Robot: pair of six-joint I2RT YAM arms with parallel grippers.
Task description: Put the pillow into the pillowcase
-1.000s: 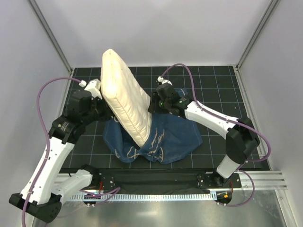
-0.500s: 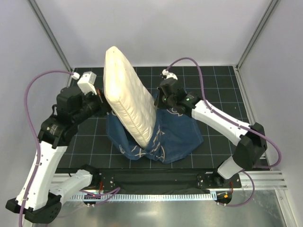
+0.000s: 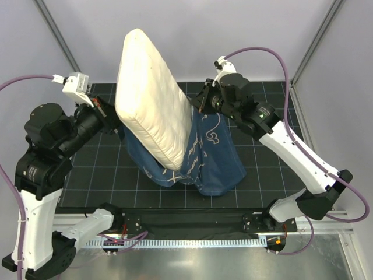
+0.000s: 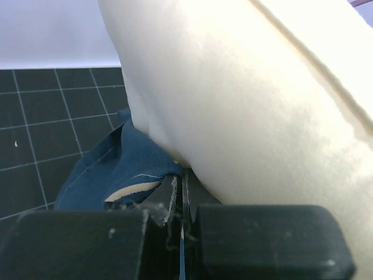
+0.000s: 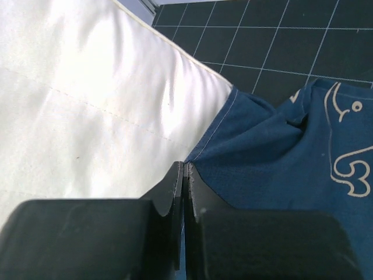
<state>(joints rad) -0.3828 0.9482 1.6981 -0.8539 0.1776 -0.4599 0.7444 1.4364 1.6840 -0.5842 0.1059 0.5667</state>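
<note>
Left claw (image 4: 181,191) pinched shut on pillowcase (image 3: 213,157) hem left of pillow (image 3: 152,111); right claw (image 5: 184,175) likewise right of it | pillow tilted, lower end inside case | I judge sleeving underway | next: draw hem up evenly

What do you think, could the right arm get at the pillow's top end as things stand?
Probably not: the right gripper is shut on the rim of the pillowcase beside the pillow, whose top end stands well above it. Letting go would likely drop that side.
</note>
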